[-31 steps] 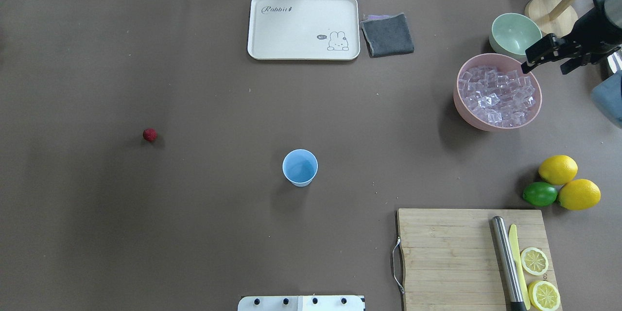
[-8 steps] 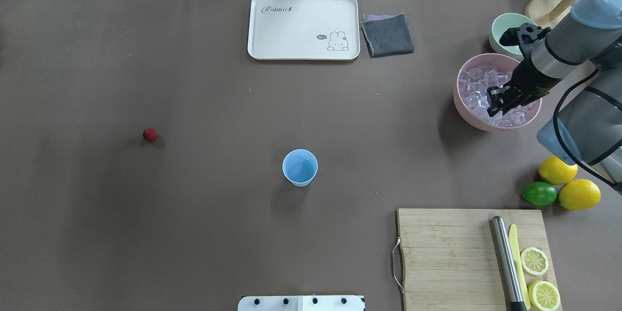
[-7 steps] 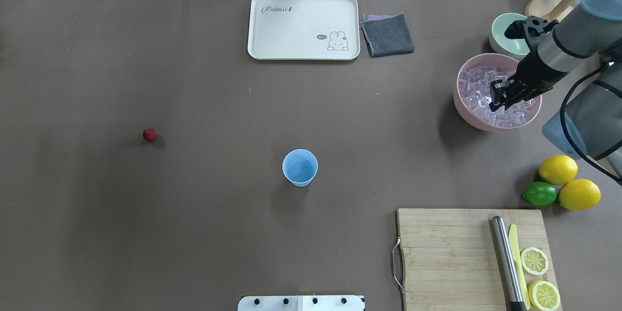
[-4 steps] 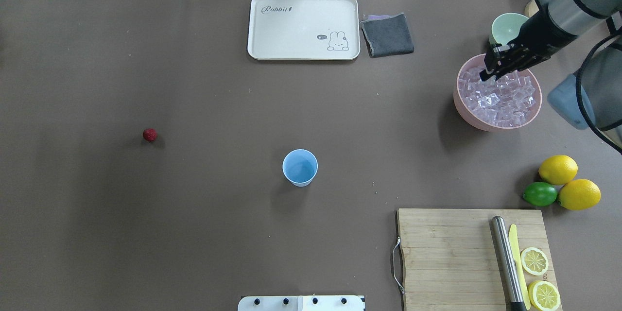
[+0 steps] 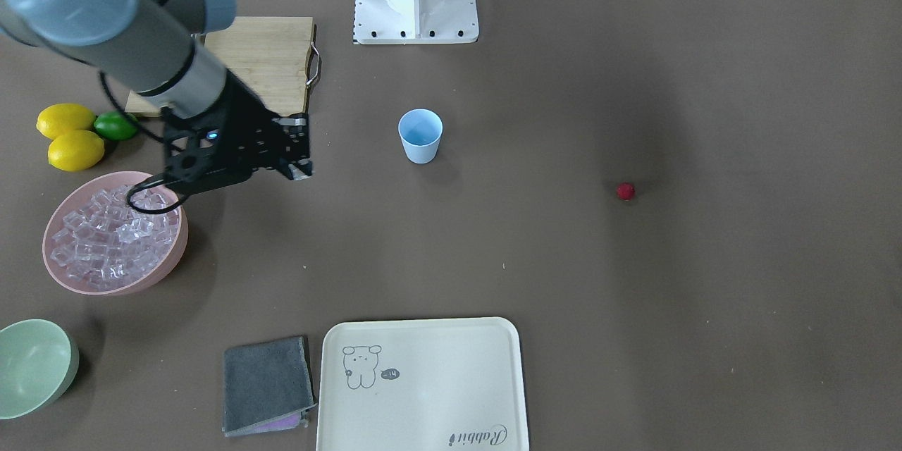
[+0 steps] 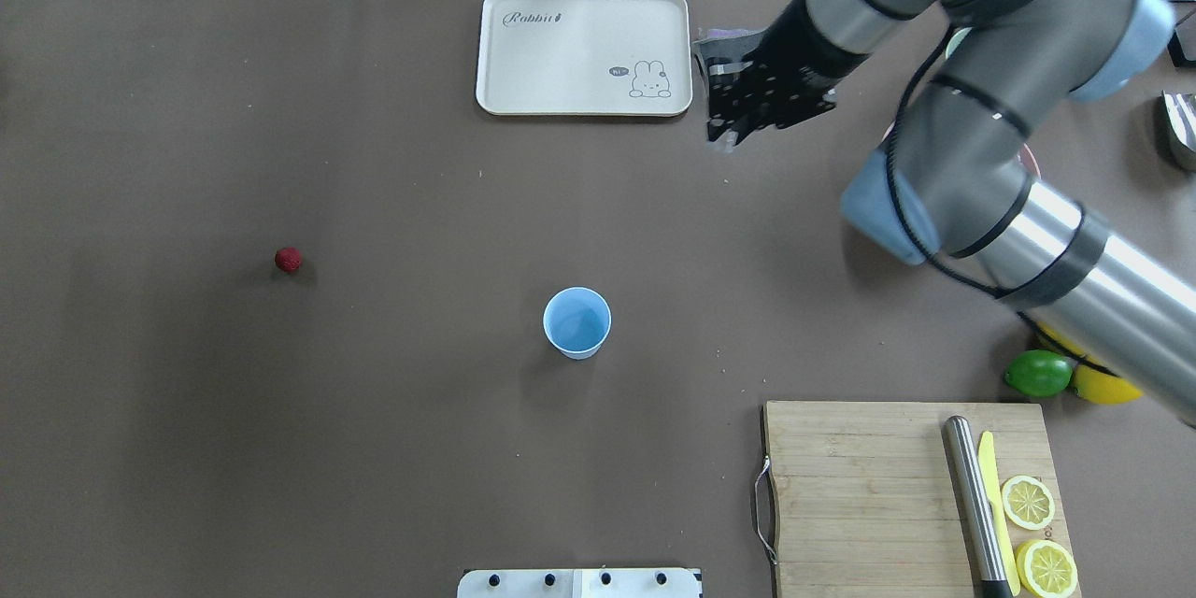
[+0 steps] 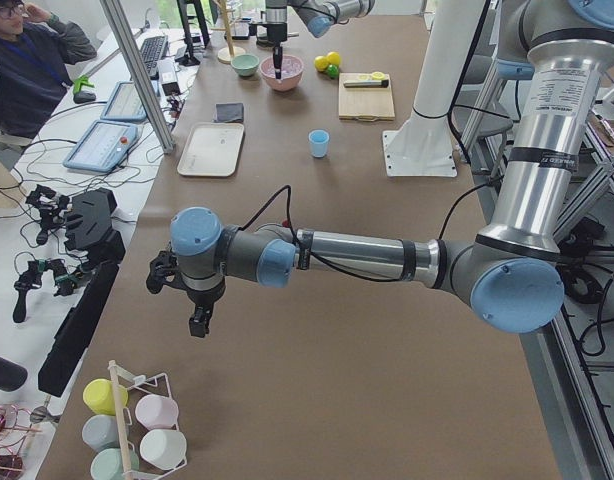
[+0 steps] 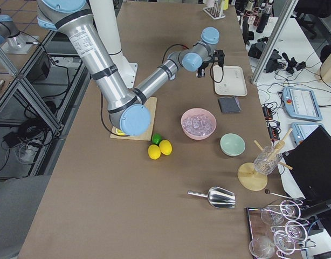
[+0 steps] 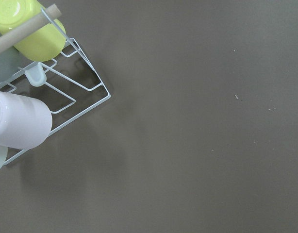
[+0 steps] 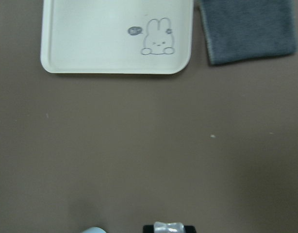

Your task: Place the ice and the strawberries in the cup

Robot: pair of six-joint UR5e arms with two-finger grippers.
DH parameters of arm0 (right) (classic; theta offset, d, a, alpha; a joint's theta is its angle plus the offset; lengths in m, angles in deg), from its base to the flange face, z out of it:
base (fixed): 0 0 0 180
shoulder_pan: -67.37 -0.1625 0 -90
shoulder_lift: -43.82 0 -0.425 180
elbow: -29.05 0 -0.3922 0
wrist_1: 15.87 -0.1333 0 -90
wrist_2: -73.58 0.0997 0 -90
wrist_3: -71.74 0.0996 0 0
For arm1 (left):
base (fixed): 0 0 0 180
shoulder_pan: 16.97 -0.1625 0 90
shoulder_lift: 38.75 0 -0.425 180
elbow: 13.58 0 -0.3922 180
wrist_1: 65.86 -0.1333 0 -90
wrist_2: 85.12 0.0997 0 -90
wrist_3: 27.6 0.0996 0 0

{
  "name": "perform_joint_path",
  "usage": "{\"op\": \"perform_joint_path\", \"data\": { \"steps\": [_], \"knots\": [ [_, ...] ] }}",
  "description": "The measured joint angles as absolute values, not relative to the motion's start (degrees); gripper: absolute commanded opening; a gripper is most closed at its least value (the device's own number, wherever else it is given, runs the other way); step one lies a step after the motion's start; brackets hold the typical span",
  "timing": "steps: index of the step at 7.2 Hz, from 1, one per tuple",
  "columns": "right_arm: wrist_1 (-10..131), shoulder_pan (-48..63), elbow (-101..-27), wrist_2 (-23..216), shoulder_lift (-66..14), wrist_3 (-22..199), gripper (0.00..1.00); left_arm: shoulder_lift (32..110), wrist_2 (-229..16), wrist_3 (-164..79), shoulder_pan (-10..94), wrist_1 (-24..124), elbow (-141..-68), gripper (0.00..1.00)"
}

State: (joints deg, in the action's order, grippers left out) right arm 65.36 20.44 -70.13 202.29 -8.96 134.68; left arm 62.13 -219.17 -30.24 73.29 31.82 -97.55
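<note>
the cup (image 6: 577, 322) stands at the table's middle, the strawberry (image 6: 288, 259) lies toward its left edge, the right gripper (image 6: 721, 131), over the right half near the tray (image 6: 561, 56), pinches one ice cube (image 10: 169, 226), and the left gripper (image 7: 199, 322) is empty, though whether it is open or closed cannot be judged.

I see the light-blue cup (image 6: 576, 322) standing upright mid-table. The small red strawberry (image 6: 288, 259) lies well apart from it. Clear ice cubes (image 5: 106, 239) fill the pink bowl (image 5: 173, 254). One ice cube (image 10: 169, 226) seems pinched in the right gripper (image 10: 169, 229).
</note>
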Motion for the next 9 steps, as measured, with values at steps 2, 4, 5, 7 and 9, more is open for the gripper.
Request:
{"op": "perform_joint_path", "data": {
  "steps": [2, 4, 5, 7, 9],
  "knots": [
    [61.3, 32.2, -70.3, 190.7, -7.0, 144.5, 0.0, 62.3, -219.2, -30.2, 73.3, 31.9, -96.9, 0.98],
    [60.9, 39.2, -70.5, 184.2, -8.3, 147.5, 0.0, 63.1, -219.2, -30.2, 73.3, 31.8, -95.9, 0.98],
    [60.9, 40.6, -70.7, 183.5, -9.1, 147.7, 0.0, 63.7, -219.2, -30.2, 73.3, 31.9, -95.2, 0.98],
    [60.9, 41.8, -71.3, 183.1, -9.3, 148.3, 0.6, 64.2, -219.2, -30.2, 73.3, 31.9, -94.8, 0.98],
    [60.9, 41.1, -72.5, 183.4, -9.1, 149.0, 0.99, 64.2, -219.2, -30.2, 73.3, 31.9, -94.7, 0.98]
  ]
}}
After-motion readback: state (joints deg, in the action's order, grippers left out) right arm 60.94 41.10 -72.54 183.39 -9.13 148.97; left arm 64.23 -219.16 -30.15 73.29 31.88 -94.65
